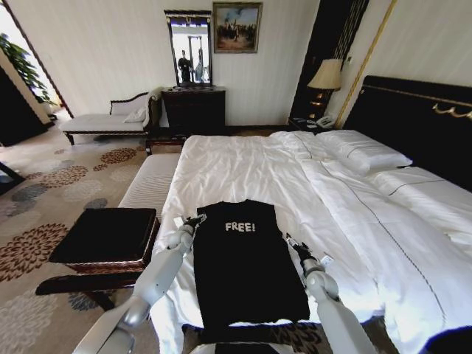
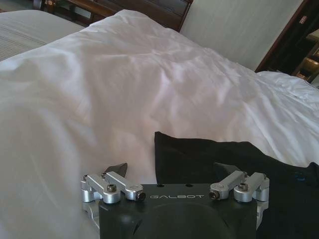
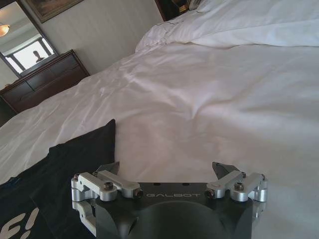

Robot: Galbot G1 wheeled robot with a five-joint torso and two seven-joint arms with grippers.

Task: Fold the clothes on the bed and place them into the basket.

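Claws (image 1: 195, 220) (image 1: 293, 241) gape beside T-shirt (image 1: 243, 265); dresser (image 3: 42, 82) reflects someone.

Daylight fills the room, strongest at about ten o'clock in the head view, where the far edge blows out to white. A lit bedside lamp (image 1: 327, 76) at one o'clock adds a small warm glow against the dark wall. The white duvet (image 1: 251, 173) is bright, nearly overexposed, its creases marked only by soft grey shadows. The black T-shirt (image 1: 243, 265) reads as a flat dark patch with little fold detail. Straight lines bow toward the edges of the head view. In both wrist views the near gripper bodies are dim and the duvet glares pale.
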